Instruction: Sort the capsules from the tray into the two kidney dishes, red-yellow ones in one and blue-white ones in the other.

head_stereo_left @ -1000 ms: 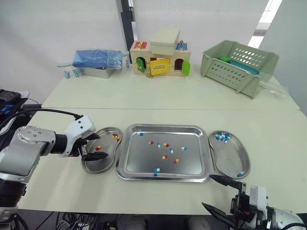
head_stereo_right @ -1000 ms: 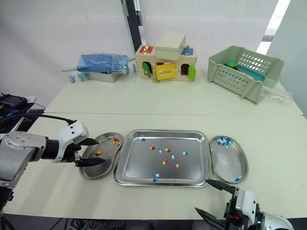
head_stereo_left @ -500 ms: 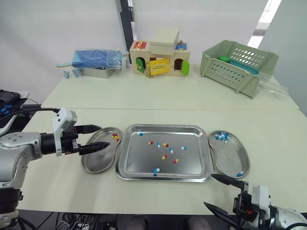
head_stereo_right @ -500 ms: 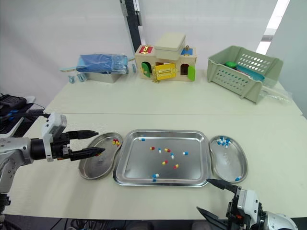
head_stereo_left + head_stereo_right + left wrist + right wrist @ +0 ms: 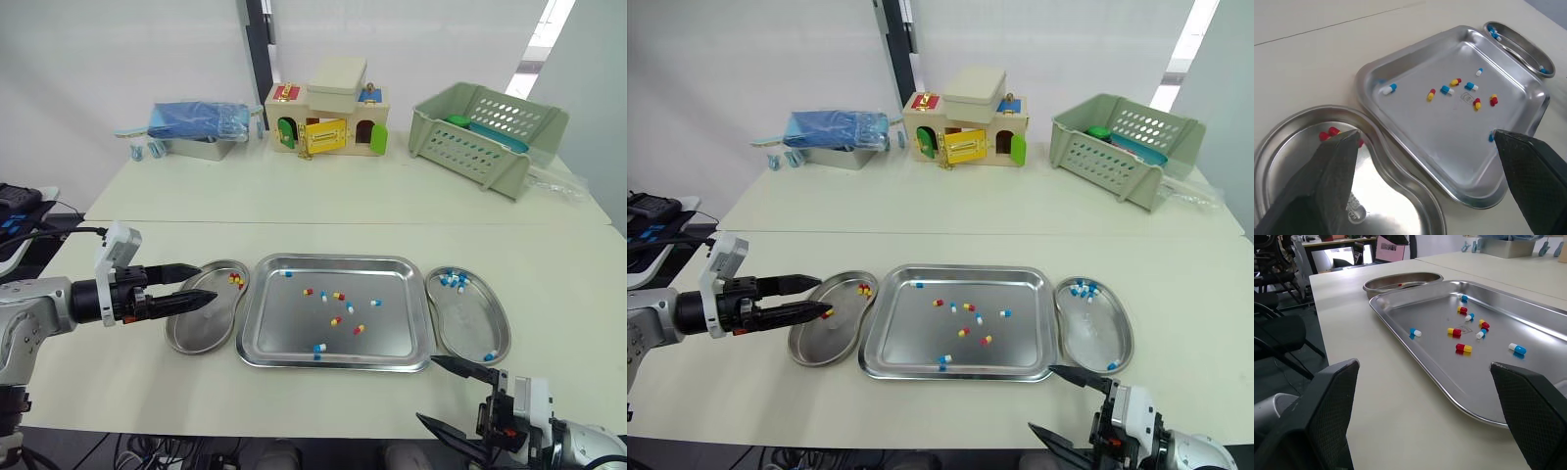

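Left hand [image 5: 205,282] hovers, spread, over kidney dish [image 5: 195,336].

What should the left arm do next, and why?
Probably swing the left gripper from over the left kidney dish to the tray, toward the nearest red-yellow capsule: it is open and empty, and red-yellow ones remain there.

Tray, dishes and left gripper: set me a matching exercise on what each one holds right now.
Column one:
1 tray
2 left kidney dish
3 right kidney dish
4 left gripper

Column two:
A blue-white capsules only
B open, holding nothing
C both colours mixed
D red-yellow capsules only

Pairs: 1-C, 2-D, 3-A, 4-B.
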Motion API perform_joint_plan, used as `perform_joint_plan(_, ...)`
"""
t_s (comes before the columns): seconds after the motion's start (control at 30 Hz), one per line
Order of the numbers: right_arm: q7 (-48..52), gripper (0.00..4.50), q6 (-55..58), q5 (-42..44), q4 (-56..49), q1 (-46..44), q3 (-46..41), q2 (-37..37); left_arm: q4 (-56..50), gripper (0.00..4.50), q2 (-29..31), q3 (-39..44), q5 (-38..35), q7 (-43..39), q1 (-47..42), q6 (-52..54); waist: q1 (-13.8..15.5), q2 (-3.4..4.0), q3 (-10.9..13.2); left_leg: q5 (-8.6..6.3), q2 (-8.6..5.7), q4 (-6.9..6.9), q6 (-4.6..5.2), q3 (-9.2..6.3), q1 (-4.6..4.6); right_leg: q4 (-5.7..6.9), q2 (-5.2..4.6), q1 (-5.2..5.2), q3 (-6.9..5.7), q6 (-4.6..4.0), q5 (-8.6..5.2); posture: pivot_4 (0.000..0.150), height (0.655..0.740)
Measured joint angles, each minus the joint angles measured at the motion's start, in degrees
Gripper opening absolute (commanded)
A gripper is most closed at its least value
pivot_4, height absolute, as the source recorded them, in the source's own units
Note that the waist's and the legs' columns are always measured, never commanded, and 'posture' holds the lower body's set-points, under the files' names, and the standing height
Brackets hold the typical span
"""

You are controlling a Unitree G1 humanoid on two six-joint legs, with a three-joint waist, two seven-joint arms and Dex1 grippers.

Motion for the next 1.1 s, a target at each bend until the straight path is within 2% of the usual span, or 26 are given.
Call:
perform_joint_plan(0.13, -2.03, 4.5, 5.03, 4.05, -2.55, -0.15, -6.53, -3.66, 6.24, 4.48, 4.15, 1.54, 3.64, 0.49, 0.6, -4.29, -0.17, 0.01, 0.02, 0.0, 0.01, -0.02, 0.0, 0.01, 0.0, 0.0, 0.0, -0.04, 0.02, 0.0, 0.0, 0.15, 0.74)
perform_joint_plan(0.27, -2.38, 4.5, 14.62, 9.69, -4.27, 0.7, -18.77, -13.01, 15.04, 4.48, 10.15, 5.28, 8.5, 0.15, 3.05, -10.71, -0.24, -0.01, 0.02, -0.01, 0.0, -0.07, 0.01, 0.06, 0.01, -0.01, 0.0, -0.04, 0.04, 0.0, 0.0, 0.15, 0.74)
perform_joint_plan(0.4, -0.85, 4.5, 22.44, 9.79, 2.82, -1.01, -24.9, -20.21, 23.05, 4.48, 12.99, 7.25, 13.51, -0.83, 8.3, -18.8, -0.14, -0.03, 0.02, -0.01, 0.0, -0.08, 0.02, 0.14, 0.01, -0.04, -0.02, -0.04, 0.06, -0.01, -0.01, 0.15, 0.74)
perform_joint_plan(0.57, 1.02, 4.5, 27.03, 3.58, 14.04, -7.32, -24.07, -26.77, 28.19, 4.48, 12.97, 7.66, 16.37, -0.81, 10.58, -23.59, -0.18, -0.11, 0.08, -0.01, 0.01, -0.06, 0.02, 0.17, -0.03, -0.02, -0.02, -0.08, 0.06, -0.01, -0.01, 0.15, 0.74)
perform_joint_plan(0.73, 4.79, 4.5, 32.03, 0.43, 22.69, -14.4, -20.83, -31.92, 28.25, 4.48, 12.97, 9.17, 16.56, -0.78, 12.57, -25.34, -0.36, -0.09, 0.11, -0.02, 0.03, -0.08, 0.03, 0.19, -0.05, -0.02, -0.01, -0.11, 0.07, -0.01, -0.01, 0.15, 0.74)
perform_joint_plan(1.1, 9.61, 4.5, 27.48, -4.87, 35.87, -25.53, -17.02, -31.49, 25.31, 4.48, 10.08, 15.06, 16.17, 0.42, 19.02, -27.42, -0.51, -0.04, 0.15, -0.02, 0.06, -0.08, 0.03, 0.26, -0.04, 0.0, -0.01, -0.15, 0.11, -0.01, -0.01, 0.15, 0.74)
